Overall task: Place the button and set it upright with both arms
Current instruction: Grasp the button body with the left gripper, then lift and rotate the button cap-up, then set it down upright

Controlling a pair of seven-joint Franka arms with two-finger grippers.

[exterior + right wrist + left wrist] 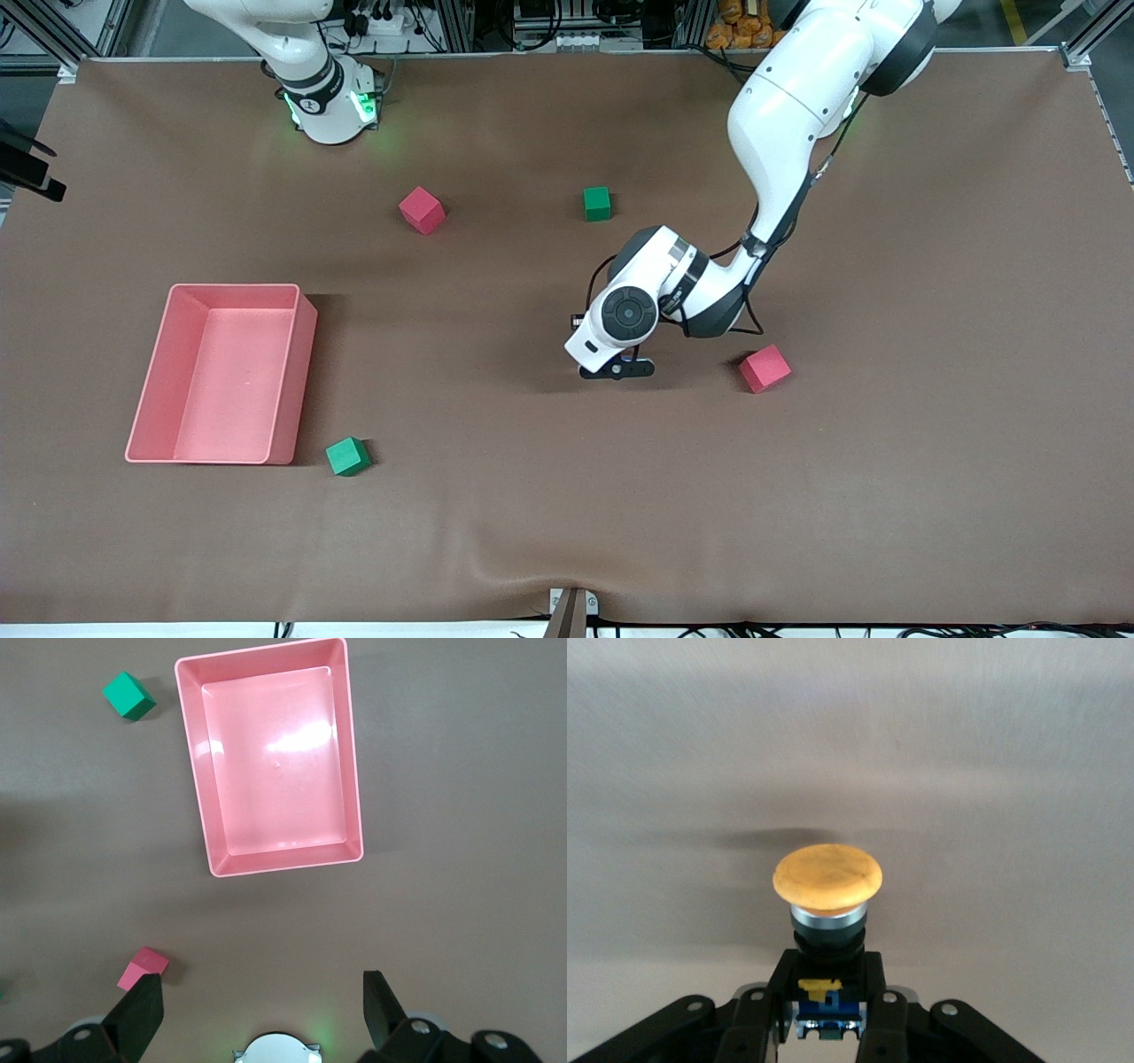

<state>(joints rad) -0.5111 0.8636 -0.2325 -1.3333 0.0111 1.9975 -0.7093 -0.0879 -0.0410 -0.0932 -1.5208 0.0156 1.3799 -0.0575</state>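
Observation:
My left gripper is low over the middle of the cloth-covered table, with its hand tipped sideways. In the left wrist view it is shut on the button, gripping the black and blue body. The round orange cap sticks out past the fingertips, with the brown cloth close under it. The hand hides the button in the front view. My right gripper is open and empty, high over the right arm's end of the table. Its fingers show at the left edge of the front view, and that arm waits.
A pink bin stands toward the right arm's end and also shows in the right wrist view. One green cube lies beside the bin, another nearer the bases. One red cube lies beside my left gripper, another nearer the right base.

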